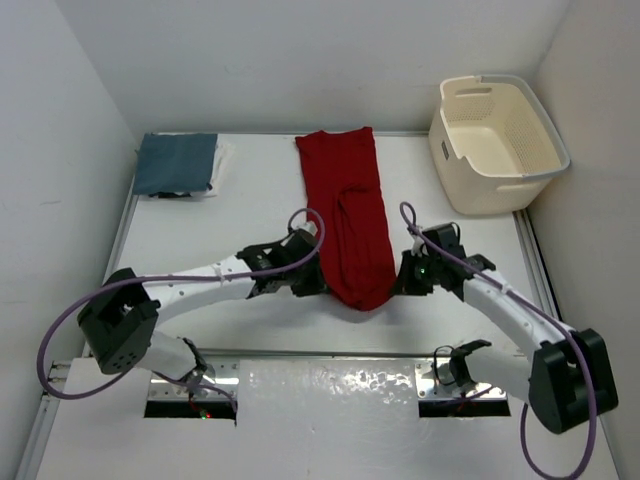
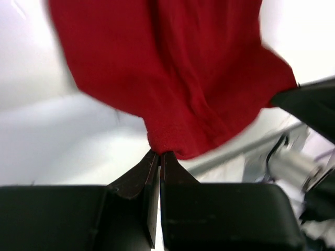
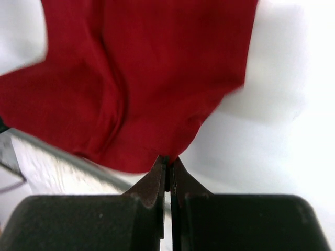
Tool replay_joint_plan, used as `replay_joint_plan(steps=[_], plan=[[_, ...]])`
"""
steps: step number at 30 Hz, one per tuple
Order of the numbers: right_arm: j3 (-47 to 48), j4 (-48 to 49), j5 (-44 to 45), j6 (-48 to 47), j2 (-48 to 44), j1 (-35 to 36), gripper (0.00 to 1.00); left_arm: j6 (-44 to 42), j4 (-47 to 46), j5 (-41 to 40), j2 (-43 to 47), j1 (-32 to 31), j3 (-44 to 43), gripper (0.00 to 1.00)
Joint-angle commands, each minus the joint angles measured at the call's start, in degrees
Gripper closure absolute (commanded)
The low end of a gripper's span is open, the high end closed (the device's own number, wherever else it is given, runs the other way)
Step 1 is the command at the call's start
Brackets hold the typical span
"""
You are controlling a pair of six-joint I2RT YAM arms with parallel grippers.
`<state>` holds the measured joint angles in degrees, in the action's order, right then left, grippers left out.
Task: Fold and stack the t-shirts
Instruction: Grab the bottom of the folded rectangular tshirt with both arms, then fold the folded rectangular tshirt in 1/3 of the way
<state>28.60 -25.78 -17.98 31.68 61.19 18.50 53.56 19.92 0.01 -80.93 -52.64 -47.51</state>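
The red t-shirt [image 1: 347, 215] lies as a long narrow folded strip down the middle of the table. My left gripper [image 1: 318, 280] is shut on its near left corner, where the red cloth [image 2: 172, 78] bunches at the fingertips [image 2: 160, 155]. At the near right corner my right gripper [image 1: 398, 283] is shut on the red fabric [image 3: 141, 78], pinched at the tips [image 3: 168, 159]. A folded blue-grey t-shirt [image 1: 176, 162] rests at the far left on top of a white t-shirt [image 1: 217, 166], of which only an edge shows.
A cream perforated laundry basket [image 1: 497, 145] stands at the far right corner. White walls close in the table on the left, back and right. A shiny foil strip [image 1: 330, 385] runs along the near edge between the arm bases.
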Motion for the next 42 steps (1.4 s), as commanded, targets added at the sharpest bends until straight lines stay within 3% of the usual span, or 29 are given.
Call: replay_joint_plan(steps=[1,14,24,36,40,41,42], plan=[[7.6,3.4,4.5,-0.7,4.8,-0.1,1.0,-4.4,-1.8,-1.3,-0.9,5.5,-4.2,1.0],[34.3,9.3,9.7,-4.3,30.0,-1.9,1.0,-13.3,-3.2,0.4,-13.7,21.3,-23.9,1.0],[54.7,9.9,11.6,-5.0,47.6,-3.6,1.0,-19.1,-2.0,4.5,-29.2,27.5,-41.3,1.0],[64.8,8.5,12.7,-5.1,57.5,-5.1,1.0,-22.7,2.4,5.1,-40.1,30.7,-52.3,1.0],[68.4,7.2,12.1,-3.9,61.1,-6.1,0.95,-22.7,2.4,7.6,-42.9,31.7,-53.5,1.0],[68.6,7.6,12.3,-3.6,61.4,-6.2,0.92,-23.0,2.9,8.5,-43.7,31.7,-54.9,0.83],[68.6,8.2,12.4,-3.2,61.9,-6.3,0.83,-23.5,3.5,9.3,-44.7,31.9,-56.0,0.75]])
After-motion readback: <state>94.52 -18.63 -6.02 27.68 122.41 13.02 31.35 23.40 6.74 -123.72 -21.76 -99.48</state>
